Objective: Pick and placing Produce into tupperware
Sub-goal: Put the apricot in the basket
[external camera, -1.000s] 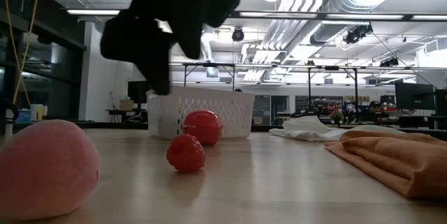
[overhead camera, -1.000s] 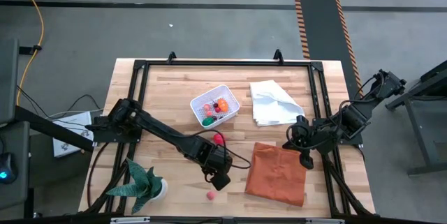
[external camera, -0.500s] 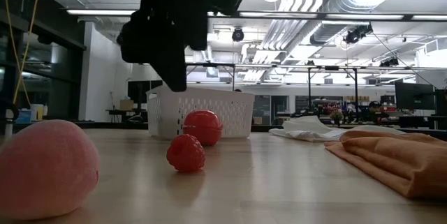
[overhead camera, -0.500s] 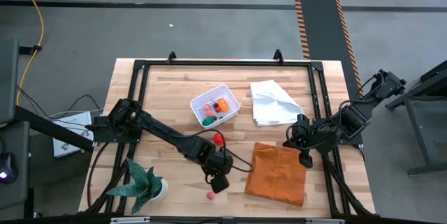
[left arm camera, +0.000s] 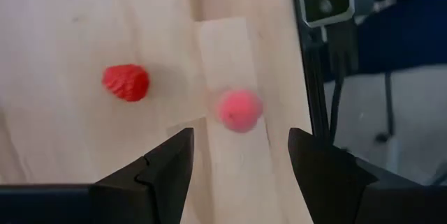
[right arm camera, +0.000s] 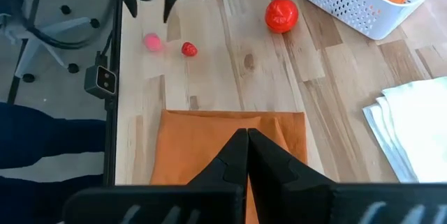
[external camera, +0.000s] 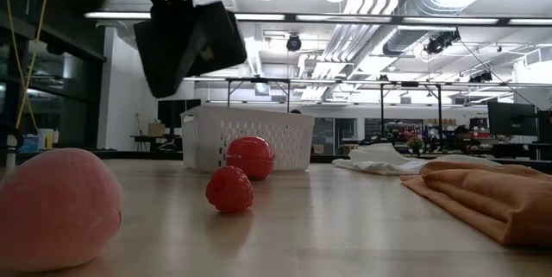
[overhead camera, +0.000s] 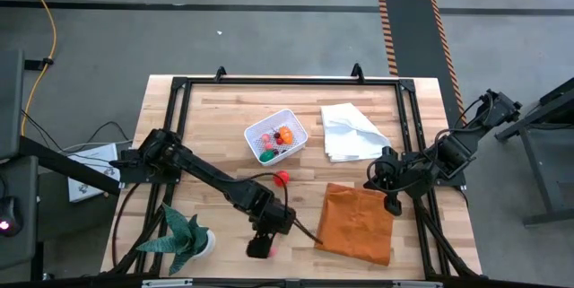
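Two dark arms over a pale wooden slat table (overhead camera: pixel 215 117). Left gripper (left arm camera: pixel 237 165) is out near the table's front edge, hanging above a small pink toy ball (left arm camera: pixel 239 109); fingers spread apart, nothing between them, pink ball sits on the wood in line w/ the gap. In the high view the gripper (overhead camera: pixel 260 248) partly covers that ball. Small red bumpy toy berry (left arm camera: pixel 126 82) lies just beside the pink one, apart from it, not touching.

In the low view the pink ball (external camera: pixel 56 208) is closest to the camera, berry (external camera: pixel 229 189) farther back, then a round red tomato-like toy (external camera: pixel 250 157) standing just in front of the tub wall.

White perforated rectangular plastic tub (overhead camera: pixel 296 126) sits mid-table toward the back, tilted diagonally, w/ several toy pieces inside: orange (overhead camera: pixel 284 135), green (overhead camera: pixel 267 155), a few red/pink ones. Red tomato toy (overhead camera: pixel 282 178) is on the wood near the tub, between it & the left gripper.

Right gripper (overhead camera: pixel 392 205) waits at the table's right side, fingers clenched together, holding nothing; its tip hangs over the orange cloth (overhead camera: pixel 354 223), folded flat at front right. White folded cloth (overhead camera: pixel 348 132) lies behind that, to the tub's right. Green spiky potted plant (overhead camera: pixel 186 237) stands at the front-left corner.
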`<move>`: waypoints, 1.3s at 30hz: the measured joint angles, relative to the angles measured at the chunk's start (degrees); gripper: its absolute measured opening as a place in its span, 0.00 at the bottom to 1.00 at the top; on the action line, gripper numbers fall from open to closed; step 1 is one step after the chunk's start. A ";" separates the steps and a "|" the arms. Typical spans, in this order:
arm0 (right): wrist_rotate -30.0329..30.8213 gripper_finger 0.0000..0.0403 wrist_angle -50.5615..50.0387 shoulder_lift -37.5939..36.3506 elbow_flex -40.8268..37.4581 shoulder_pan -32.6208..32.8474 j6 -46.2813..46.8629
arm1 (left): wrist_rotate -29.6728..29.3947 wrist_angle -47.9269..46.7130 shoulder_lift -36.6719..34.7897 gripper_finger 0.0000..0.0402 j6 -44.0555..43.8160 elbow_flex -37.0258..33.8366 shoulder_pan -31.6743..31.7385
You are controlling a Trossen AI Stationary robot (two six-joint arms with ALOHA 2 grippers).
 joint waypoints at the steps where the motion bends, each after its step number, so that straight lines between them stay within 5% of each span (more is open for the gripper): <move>1: -0.01 0.00 -0.04 0.00 0.00 0.01 0.00 | 0.15 0.00 0.01 0.55 1.85 0.00 -0.47; 18: 1.25 0.00 -0.34 0.00 0.00 0.00 3.16 | -12.25 3.05 0.00 0.55 25.22 0.00 -5.35; 39: 3.42 0.00 -0.34 0.02 0.00 0.00 3.61 | -9.28 4.29 0.91 0.55 35.26 0.11 -5.29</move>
